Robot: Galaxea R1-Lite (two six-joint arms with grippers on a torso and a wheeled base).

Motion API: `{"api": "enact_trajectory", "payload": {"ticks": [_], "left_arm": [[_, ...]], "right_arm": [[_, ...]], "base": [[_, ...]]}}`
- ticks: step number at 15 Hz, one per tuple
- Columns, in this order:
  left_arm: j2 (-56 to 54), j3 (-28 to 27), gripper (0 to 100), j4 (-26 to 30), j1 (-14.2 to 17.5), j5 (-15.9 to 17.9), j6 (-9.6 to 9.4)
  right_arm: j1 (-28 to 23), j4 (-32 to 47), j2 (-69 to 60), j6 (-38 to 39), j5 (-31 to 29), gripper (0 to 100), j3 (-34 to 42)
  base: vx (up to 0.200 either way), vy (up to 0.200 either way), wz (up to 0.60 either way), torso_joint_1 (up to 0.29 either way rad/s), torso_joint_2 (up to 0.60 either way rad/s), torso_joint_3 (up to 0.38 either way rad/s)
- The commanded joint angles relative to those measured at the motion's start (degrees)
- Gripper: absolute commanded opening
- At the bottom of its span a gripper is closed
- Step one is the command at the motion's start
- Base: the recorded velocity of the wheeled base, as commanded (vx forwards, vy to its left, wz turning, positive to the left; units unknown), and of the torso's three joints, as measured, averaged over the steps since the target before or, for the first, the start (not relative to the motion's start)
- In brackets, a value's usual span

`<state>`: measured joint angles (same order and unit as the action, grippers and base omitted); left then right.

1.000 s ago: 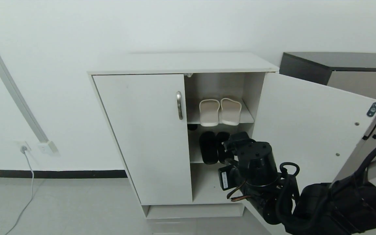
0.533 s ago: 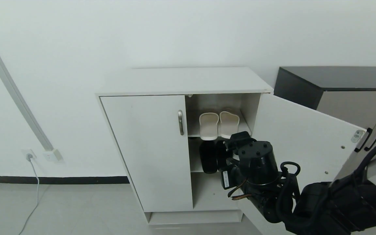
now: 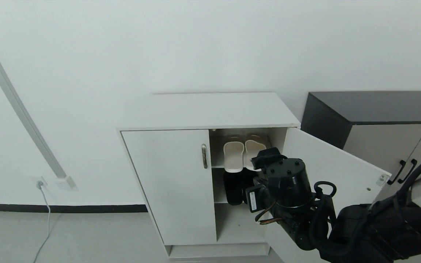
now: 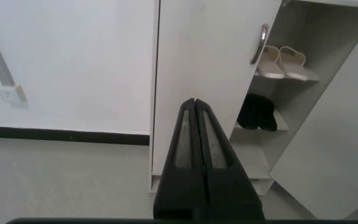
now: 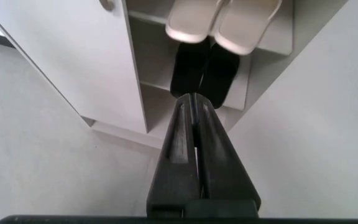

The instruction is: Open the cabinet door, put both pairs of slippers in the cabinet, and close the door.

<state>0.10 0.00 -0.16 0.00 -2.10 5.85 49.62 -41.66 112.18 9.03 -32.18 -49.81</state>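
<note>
Two pairs of slippers sit inside the cabinet [image 3: 210, 109], both in its right-hand compartment. You see the white slippers [image 3: 241, 155] side by side on the upper shelf, and the black slippers [image 3: 233, 188] side by side on the shelf directly below. The right door [image 3: 327, 171] stands swung wide open, its free edge out toward the dark cabinet [image 3: 375, 109] next door. The left door [image 3: 170, 182] is closed flush, with its metal handle [image 3: 204, 156] upright along the inner edge.

Your right gripper [image 5: 193, 99] has its fingers pressed together, with only a thin slit between them and nothing held. Its tip points at the black slippers, apart from them, in front of the open compartment. In the head view the right arm's wrist covers part of the black pair. Your left gripper [image 4: 194, 102] is likewise closed tight on nothing, held well back from the cabinet and facing the left door. A socket [image 3: 40, 181] with a cable plugged in sits low on the wall to the cabinet's left, above the grey floor [image 3: 86, 237].
</note>
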Motion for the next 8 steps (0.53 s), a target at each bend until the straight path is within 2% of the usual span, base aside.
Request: {"api": "enact_trajectory", "payload": {"ticks": [1,8], "left_arm": [[0.0,0.0,0,0.0,0.0,0.0,0.04],[0.0,0.0,0,0.0,0.0,0.0,0.04]], "right_arm": [[0.0,0.0,-0.2,0.0,0.0,0,0.1],[0.0,0.0,-0.2,-0.1,0.1,0,-0.2]], "base": [[0.0,0.0,0.0,0.207,-0.52,-0.32],[0.0,0.0,0.0,0.235,-0.56,-0.318]]}}
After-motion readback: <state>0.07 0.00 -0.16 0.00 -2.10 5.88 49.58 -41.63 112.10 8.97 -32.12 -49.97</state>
